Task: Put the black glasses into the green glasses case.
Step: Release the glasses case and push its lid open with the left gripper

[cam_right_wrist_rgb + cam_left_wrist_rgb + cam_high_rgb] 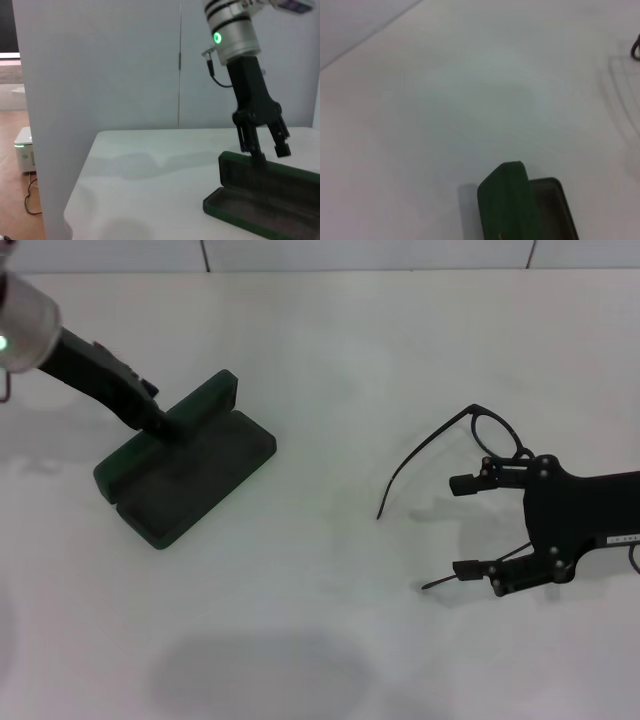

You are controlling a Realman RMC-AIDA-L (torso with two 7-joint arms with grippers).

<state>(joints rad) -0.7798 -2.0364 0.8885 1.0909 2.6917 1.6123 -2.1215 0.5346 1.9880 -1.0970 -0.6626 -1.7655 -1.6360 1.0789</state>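
Left gripper (172, 428) spread over the upright lid of open green case (200, 475), dark felt lining, thin black glasses (455, 445) on white table (330, 360), right gripper (462, 527) wide above them

Green glasses case (185, 468) matt, felt-like lining; table (330, 360) smooth.

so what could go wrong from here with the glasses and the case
The right claw is open, held above the black glasses, and closing on the thin temple arms could bend or flick the frame instead of gripping it. The left claw sits at the lid of the open green glasses case; pulling away might tip the lid shut or shift the case.
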